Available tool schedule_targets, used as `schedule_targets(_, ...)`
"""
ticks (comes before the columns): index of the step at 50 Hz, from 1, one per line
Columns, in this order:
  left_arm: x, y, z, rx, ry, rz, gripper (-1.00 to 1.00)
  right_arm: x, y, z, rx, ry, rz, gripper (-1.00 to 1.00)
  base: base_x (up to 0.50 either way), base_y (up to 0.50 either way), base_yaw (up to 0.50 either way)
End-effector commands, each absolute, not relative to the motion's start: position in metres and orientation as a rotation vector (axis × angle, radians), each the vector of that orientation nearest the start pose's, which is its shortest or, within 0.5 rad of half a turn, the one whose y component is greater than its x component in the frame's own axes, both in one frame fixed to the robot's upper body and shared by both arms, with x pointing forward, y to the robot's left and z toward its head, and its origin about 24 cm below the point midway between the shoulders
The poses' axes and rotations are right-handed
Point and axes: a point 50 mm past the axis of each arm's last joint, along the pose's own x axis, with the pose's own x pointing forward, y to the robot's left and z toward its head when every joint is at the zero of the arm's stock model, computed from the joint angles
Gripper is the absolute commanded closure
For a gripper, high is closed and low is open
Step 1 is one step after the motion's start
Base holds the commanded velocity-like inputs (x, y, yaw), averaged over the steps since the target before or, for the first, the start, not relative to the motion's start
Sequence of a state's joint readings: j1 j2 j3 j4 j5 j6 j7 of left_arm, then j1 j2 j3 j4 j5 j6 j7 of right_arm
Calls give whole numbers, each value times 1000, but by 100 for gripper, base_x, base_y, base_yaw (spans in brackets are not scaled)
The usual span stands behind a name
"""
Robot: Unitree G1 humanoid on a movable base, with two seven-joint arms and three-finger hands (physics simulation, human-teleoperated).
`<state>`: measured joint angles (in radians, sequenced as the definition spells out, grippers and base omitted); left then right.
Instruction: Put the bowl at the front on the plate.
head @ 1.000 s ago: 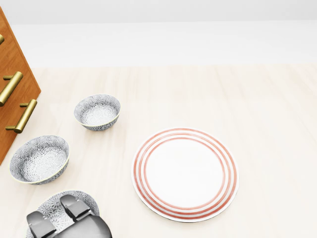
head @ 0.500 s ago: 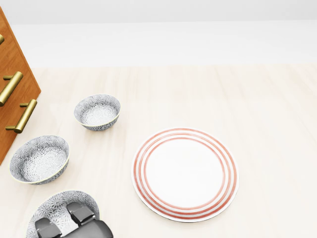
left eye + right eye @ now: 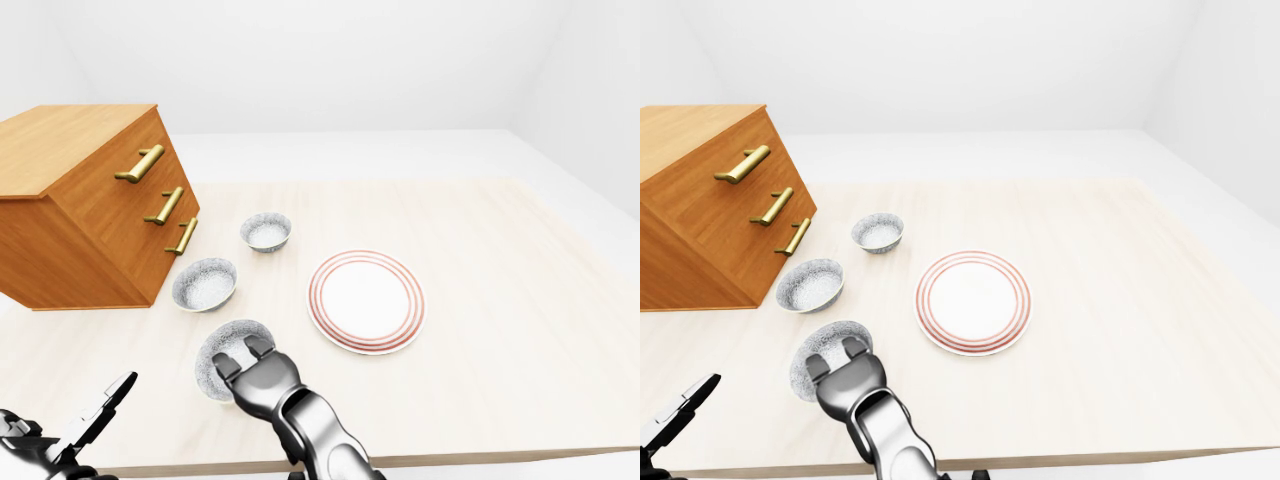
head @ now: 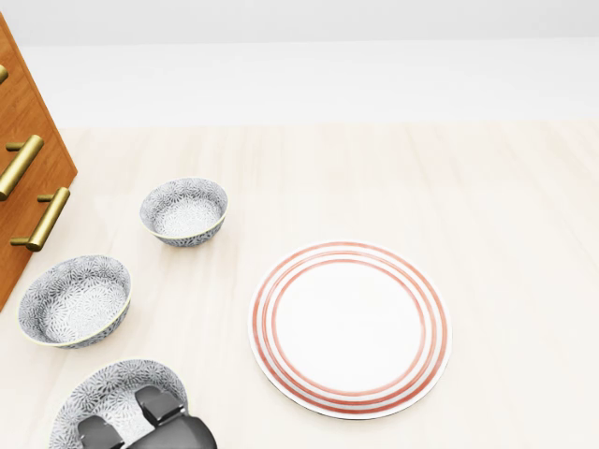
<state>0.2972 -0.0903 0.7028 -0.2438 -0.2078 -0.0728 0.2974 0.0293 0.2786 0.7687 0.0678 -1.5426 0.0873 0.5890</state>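
Bowl (image 4: 105, 383) lies under the right fingers (image 4: 156, 405), two dipping inside; grip cannot be told

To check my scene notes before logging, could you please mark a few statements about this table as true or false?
1. The white plate with red rings is empty: true.
2. Three grey patterned ceramic bowls stand on the pale wooden table: true.
3. The bottom bowl sits on the plate: false; in the head view it stands on the table, lower left of the plate, under the right hand.
4. The brown wooden drawer chest stands right of the plate: false; left.
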Motion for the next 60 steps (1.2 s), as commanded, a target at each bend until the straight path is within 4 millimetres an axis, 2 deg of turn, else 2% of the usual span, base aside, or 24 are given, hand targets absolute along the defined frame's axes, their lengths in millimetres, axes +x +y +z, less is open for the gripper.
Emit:
schedule_targets(1,110,316,46,-72,-70,1084,-100,182,72,40,-1407,-94,1018,-100,0,0,0)
schedule_targets(5,111,316,45,-73,-69,1084,-100,182,70,33,-1388,-70,1027,-100,0,0,0)
schedule_targets(28,110,316,46,-74,-67,1083,-100,187,74,30,-1422,-26,1063,-100,0,0,0)
schedule_targets(50,112,316,45,-73,-70,1084,-100,189,69,18,-1347,8,1068,-100,0,0,0)
schedule_targets(51,112,316,45,-73,-69,1084,-100,190,69,18,-1346,13,1070,-62,0,0,0)
schedule_targets(52,112,315,45,-73,-69,1084,-100,190,69,17,-1341,14,1069,76,0,0,0)
schedule_targets(53,111,315,45,-73,-69,1084,-100,190,69,18,-1345,13,1068,100,0,0,0)
schedule_targets(60,112,315,44,-73,-68,1083,-100,193,68,20,-1347,3,1050,100,0,0,0)
